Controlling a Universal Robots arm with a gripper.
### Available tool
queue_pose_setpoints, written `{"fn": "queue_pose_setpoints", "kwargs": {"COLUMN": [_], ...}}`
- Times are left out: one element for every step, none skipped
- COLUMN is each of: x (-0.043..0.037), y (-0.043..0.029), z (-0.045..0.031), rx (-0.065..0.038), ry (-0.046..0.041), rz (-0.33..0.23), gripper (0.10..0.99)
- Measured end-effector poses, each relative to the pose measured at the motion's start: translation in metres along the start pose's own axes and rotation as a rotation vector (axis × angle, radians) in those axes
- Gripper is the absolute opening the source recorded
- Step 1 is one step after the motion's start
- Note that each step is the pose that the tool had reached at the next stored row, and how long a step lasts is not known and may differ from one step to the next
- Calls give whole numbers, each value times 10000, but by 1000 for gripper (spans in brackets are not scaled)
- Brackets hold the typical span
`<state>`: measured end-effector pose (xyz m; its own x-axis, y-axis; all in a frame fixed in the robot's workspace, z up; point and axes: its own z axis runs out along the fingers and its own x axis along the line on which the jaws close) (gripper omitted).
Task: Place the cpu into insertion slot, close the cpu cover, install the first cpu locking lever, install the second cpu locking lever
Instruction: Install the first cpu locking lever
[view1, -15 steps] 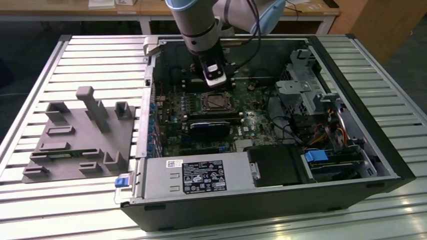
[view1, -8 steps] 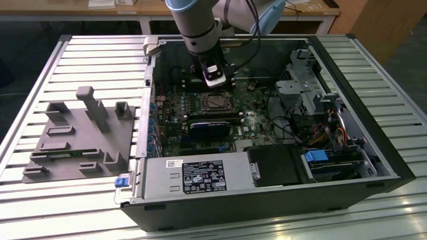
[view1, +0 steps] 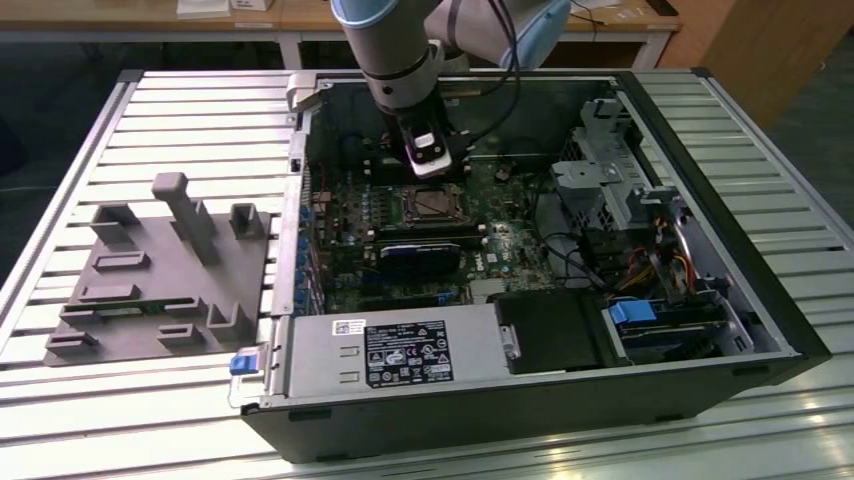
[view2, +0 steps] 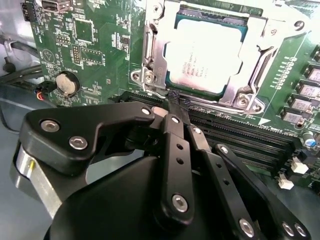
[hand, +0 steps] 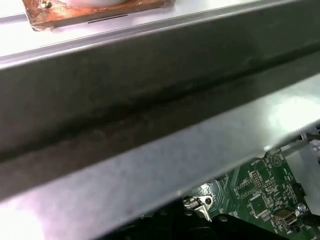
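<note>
In the second wrist view the silvery cpu (view2: 205, 55) lies flat in the insertion slot (view2: 171, 84) on the green motherboard (view2: 95, 45). The cpu cover (view2: 156, 55) lies down around it, its window showing the chip. Thin metal lever rods (view2: 146, 47) run along two sides of the frame. My gripper (view2: 174, 100) has its black fingers (view2: 172, 135) drawn together, with the tips at the socket's near edge beside the memory slots. They pinch no lever end. In the exterior view the gripper (view1: 430, 168) hangs just behind the socket (view1: 430, 205) inside the open computer case.
Long black memory slots (view2: 235, 135) and a coin battery (view2: 67, 84) flank the socket. The case holds a power supply (view1: 387, 350), a drive cage (view1: 627, 190) and cables (view1: 587, 270). A grey fixture (view1: 160, 270) stands on the slatted table. The case's metal wall (hand: 150, 115) is close to the wrist.
</note>
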<state>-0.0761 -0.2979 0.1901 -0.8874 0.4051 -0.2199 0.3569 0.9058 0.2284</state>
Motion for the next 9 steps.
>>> {"fn": "queue_pose_setpoints", "kwargs": {"x": [1, 2, 3, 3, 4, 4, 4, 4, 4], "y": [-1, -2, -3, -4, -5, -5, -6, -5, -5], "z": [4, 7, 10, 12, 14, 15, 16, 17, 17], "rx": [0, 2, 5, 6, 5, -3, -27, -79, -142], "ry": [0, 0, 0, 0, 2, 5, 15, 35, 61], "rz": [0, 0, 0, 0, 1, 5, 11, 28, 48], "gripper": [102, 102, 102, 102, 102, 102, 102, 102, 102]}}
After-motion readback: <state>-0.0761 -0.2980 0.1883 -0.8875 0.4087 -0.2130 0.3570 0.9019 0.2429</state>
